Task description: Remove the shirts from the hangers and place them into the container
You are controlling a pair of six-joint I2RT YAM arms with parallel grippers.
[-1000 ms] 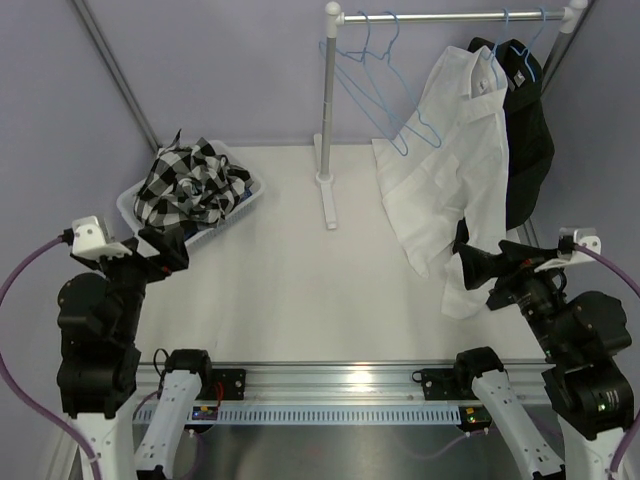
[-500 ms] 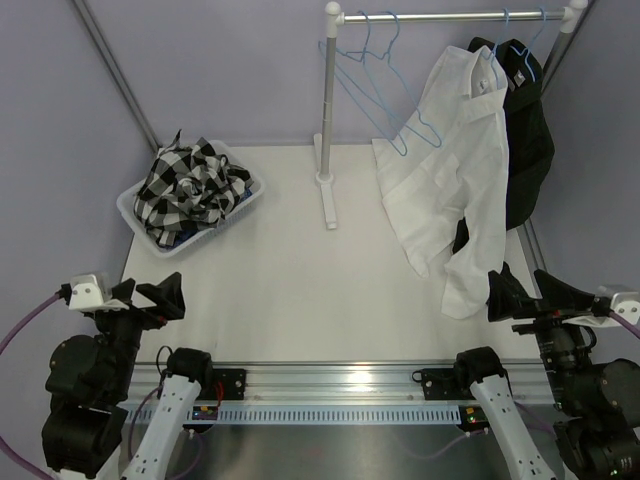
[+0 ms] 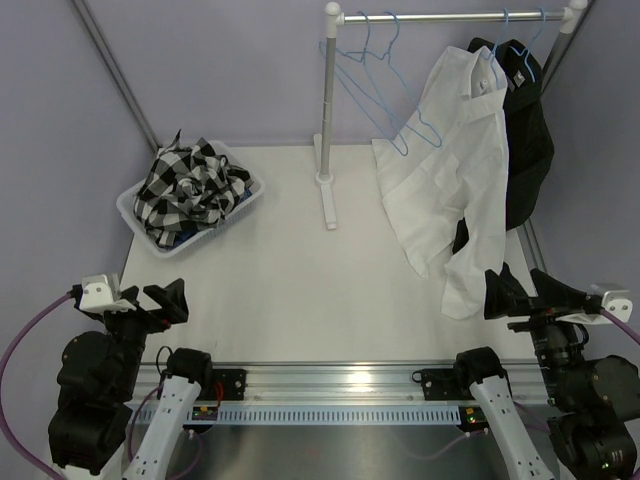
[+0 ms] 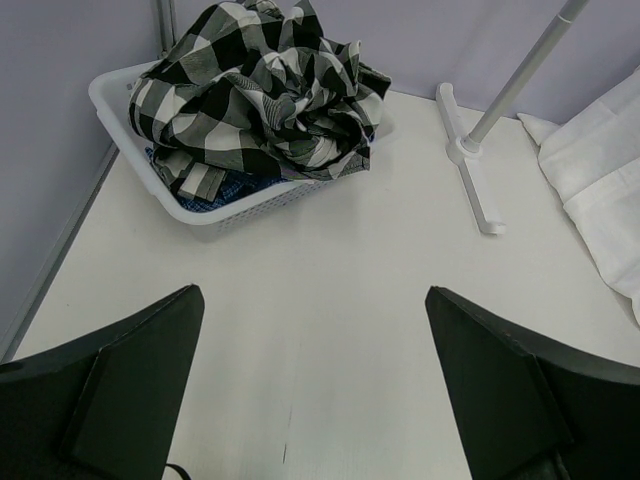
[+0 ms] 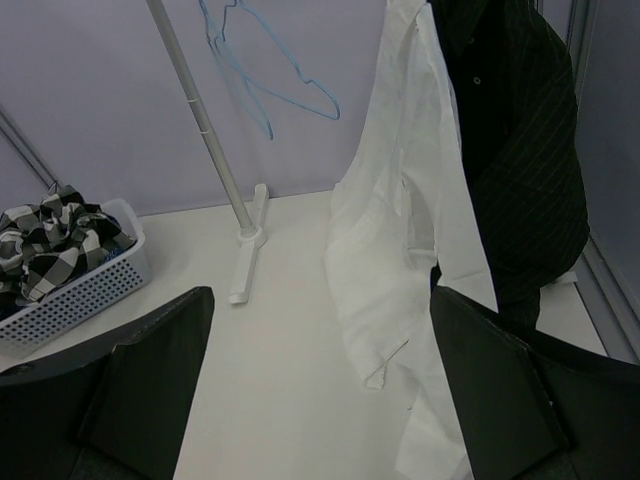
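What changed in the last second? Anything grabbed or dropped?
Both arms pulled back toward their bases: the left gripper away from the basket, the right gripper away from the white shirt. Both open, nothing taken or released. Black shirt, checked shirt and hangers stayed put.

This is a robotics lab test cell, not a home: plain lilac walls [image 3: 200, 70] and a slanted metal frame pole [image 3: 113, 70] box in a bare white counter [image 3: 300, 290]. A black left arm [image 3: 90, 375] and right arm [image 3: 595, 385] are bolted to an aluminium rail [image 3: 330, 378] along its near edge, and a small rack [image 3: 328, 120] holding a white shirt [image 3: 450, 170] stands there like a staged prop
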